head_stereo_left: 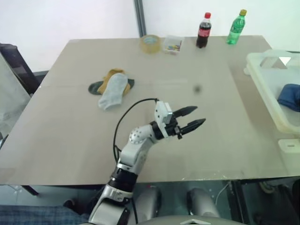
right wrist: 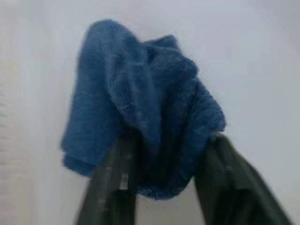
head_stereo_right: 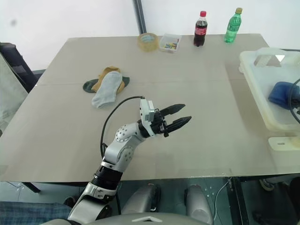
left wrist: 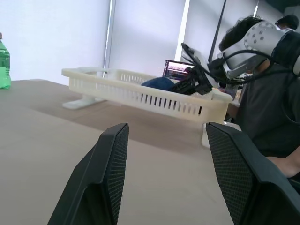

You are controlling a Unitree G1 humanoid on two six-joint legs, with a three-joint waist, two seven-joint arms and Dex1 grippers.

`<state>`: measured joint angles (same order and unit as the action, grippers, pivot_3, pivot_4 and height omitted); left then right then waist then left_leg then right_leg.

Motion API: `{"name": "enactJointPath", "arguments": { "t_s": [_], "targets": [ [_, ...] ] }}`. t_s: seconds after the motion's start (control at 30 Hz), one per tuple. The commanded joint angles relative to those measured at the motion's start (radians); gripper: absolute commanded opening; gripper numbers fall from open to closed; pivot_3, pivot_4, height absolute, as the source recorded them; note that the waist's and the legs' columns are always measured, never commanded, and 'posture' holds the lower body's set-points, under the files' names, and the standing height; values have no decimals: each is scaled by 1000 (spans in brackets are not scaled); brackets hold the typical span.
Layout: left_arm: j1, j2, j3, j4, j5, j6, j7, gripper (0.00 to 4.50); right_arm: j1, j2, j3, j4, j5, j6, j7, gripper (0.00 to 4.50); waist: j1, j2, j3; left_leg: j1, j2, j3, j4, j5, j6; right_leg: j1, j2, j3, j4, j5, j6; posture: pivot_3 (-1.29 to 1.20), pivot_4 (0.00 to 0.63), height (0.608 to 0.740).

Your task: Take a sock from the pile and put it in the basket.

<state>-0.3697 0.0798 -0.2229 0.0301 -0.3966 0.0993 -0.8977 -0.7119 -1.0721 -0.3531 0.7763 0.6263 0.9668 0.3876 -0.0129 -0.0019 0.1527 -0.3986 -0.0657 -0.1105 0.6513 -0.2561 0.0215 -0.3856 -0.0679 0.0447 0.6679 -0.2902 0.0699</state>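
Note:
The pile [head_stereo_left: 112, 86] lies left of the table's middle: a light grey sock on top of a mustard-yellow one and a dark green one. At the table's right edge stands the cream-white basket [head_stereo_left: 265, 77], with a blue sock [head_stereo_left: 290, 96] inside it. My left gripper [head_stereo_left: 190, 119] hovers open and empty over the table's middle, pointing toward the basket. My right gripper [right wrist: 171, 139] is over the basket, its fingers apart. The blue sock [right wrist: 140, 108] sits bunched between and just beyond its fingertips against the white basket floor. The left wrist view shows the same gripper [left wrist: 194, 84] above the basket rim [left wrist: 140, 91].
Along the table's far edge stand a tape roll [head_stereo_left: 150, 43], a small clear box [head_stereo_left: 172, 44], a cola bottle [head_stereo_left: 203, 30] and a green bottle [head_stereo_left: 236, 27]. A dark chair [head_stereo_left: 14, 65] is at the left. A person in a dark shirt [left wrist: 267, 108] sits beyond the basket.

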Motion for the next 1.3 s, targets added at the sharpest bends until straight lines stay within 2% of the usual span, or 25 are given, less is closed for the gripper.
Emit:
{"name": "enactJointPath", "arguments": {
  "t_s": [0.03,0.1,0.23,0.33,0.57,0.7,0.8,0.9,1.0,1.1,1.2,1.3],
  "targets": [
    [-20,7,4,-21,-6,8,-4,2871,-33,-28,42,43,-96,-91,80,3538,-1,0,0,0,0,0,0,0,0,0,0,0,0,0,0,0,150,740],
    [-20,12,3,-20,-2,10,-6,2871,-13,-44,94,34,-172,-156,120,4490,-1,0,0,0,0,0,0,0,-1,0,0,0,-1,0,0,0,150,740],
    [-12,18,2,-27,-5,16,-4,2871,10,-68,116,-4,-251,-233,162,4490,0,0,0,0,0,0,0,1,-2,0,0,0,-1,0,0,0,150,740],
    [-6,23,3,-33,-4,18,-3,2871,42,-88,83,-97,-258,-236,186,4490,0,0,0,0,0,0,0,1,-3,0,0,0,-1,0,0,0,150,740],
    [2,56,17,-38,3,25,6,2871,222,-163,-94,-616,-121,23,292,4490,1,3,1,-1,1,-1,0,1,-2,0,0,0,-1,0,0,0,150,740],
    [18,76,21,-54,5,32,11,2871,358,-53,-274,-957,41,96,351,4490,2,2,1,0,1,-2,1,-1,1,0,0,-1,0,0,0,0,150,740],
    [36,96,16,-67,19,33,13,2871,486,56,-308,-1155,114,104,355,4490,8,0,1,0,1,-5,2,-1,1,2,1,-3,0,0,0,0,150,740],
    [66,126,17,-90,29,53,19,2871,627,209,-295,-1327,179,25,371,4490,19,-1,2,1,0,-6,2,-1,1,4,-1,-4,0,0,1,0,150,740],
    [108,175,22,-123,35,100,31,2871,778,275,-253,-1404,162,-44,412,4490,27,1,1,0,0,-6,2,-1,1,3,-1,-3,0,0,1,0,150,740],
    [154,243,33,-176,52,171,57,2871,958,284,-220,-1422,83,-170,501,4490,29,0,2,1,-1,-7,2,-1,1,4,-1,-4,-1,0,1,0,150,740],
    [223,318,76,-239,38,221,70,2871,1085,297,-236,-1379,27,-318,601,4490,24,0,2,2,0,-6,2,-1,1,4,-1,-4,-1,0,1,0,150,740],
    [340,426,140,-329,13,267,49,2871,1154,306,-285,-1315,44,-379,673,4490,15,0,2,5,1,-6,1,-1,1,6,-2,-3,-1,0,1,0,150,740]
  ]
}}
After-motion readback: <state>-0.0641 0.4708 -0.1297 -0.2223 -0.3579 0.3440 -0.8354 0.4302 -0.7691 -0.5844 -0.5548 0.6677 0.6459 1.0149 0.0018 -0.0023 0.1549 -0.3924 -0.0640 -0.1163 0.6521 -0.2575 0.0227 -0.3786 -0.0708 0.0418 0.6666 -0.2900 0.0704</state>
